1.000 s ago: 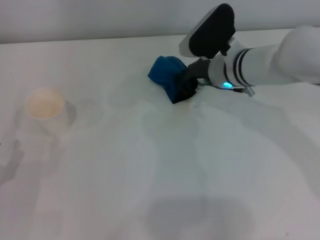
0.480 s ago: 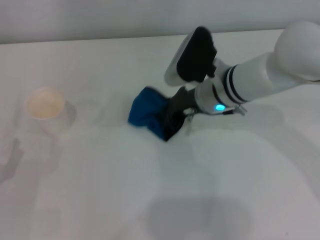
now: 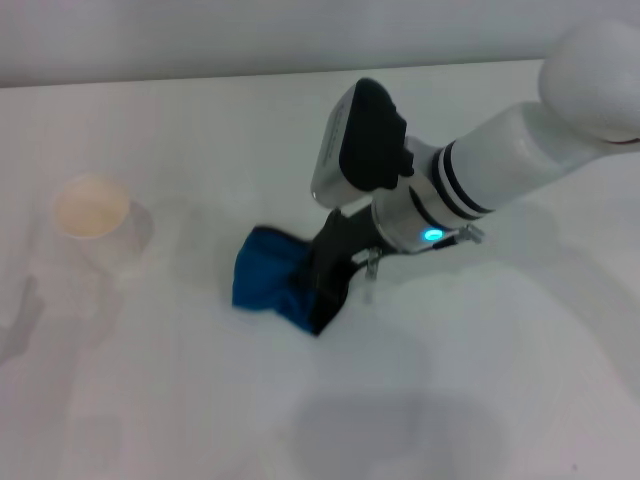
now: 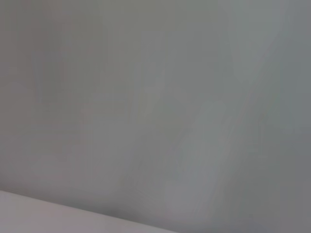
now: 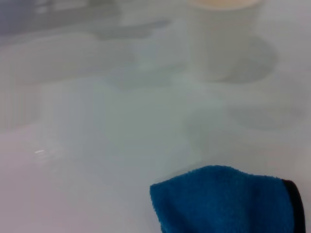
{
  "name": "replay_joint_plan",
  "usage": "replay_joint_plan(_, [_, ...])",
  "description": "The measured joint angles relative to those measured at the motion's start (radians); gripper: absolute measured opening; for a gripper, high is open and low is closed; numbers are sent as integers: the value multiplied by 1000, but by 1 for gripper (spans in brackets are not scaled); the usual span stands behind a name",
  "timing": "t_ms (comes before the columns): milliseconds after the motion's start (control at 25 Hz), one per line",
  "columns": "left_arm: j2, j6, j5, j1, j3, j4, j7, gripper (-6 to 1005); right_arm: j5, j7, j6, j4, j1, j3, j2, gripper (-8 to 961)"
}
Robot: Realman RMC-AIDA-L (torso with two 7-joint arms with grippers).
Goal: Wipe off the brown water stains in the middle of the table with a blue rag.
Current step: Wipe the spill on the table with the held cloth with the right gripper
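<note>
Blue rag (image 3: 266, 281), bunched on the table (image 3: 180, 400) at frame centre, clamped by the right gripper (image 3: 325, 285); paper cup (image 3: 92, 215) at left. Left gripper unseen.

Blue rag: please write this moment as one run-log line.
right gripper: shut on blue rag, pressed on table | paper cup: upright, apart | left arm: unseen

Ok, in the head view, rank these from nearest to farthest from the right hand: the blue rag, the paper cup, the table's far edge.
1. The blue rag: held in the right hand, pressed on the table near the middle.
2. The table's far edge: behind the hand, toward the wall.
3. The paper cup: far off on the robot's left side.

The edge and the cup are fairly close to call.
</note>
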Motion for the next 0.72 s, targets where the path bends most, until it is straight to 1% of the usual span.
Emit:
replay_joint_plan(120, [0,0,0,0,0,0,0,892,-21,3,84,22,-2,26,-4,62])
replay_joint_plan(160, [0,0,0,0,0,0,0,892,-64,3,110,38,-5,84,-2,62])
replay_joint_plan(200, [0,-1,0,0,0,0,0,891,-64,3,110,38,-5,84,-2,62])
replay_joint_plan(320, [0,-1,0,0,0,0,0,891,-126,4,142,61,-9,166,-1,62])
replay_joint_plan(440, [0,-1,0,0,0,0,0,893,-152,4,168,82,-12,231,-6,62])
replay_joint_plan(560, [0,-1,0,-1,0,0,0,893,-157,4,159,90,-29,284,-7,62])
replay_joint_plan(600, [0,-1,0,-1,0,0,0,892,-157,3,145,88,-34,287,-6,62])
replay_joint_plan(680, [-1,-1,-1,-5,0,0,0,892,-158,0,106,83,-41,288,-5,62])
replay_joint_plan(720, [-1,-1,-1,-7,0,0,0,892,-158,-3,62,80,-41,289,-5,62])
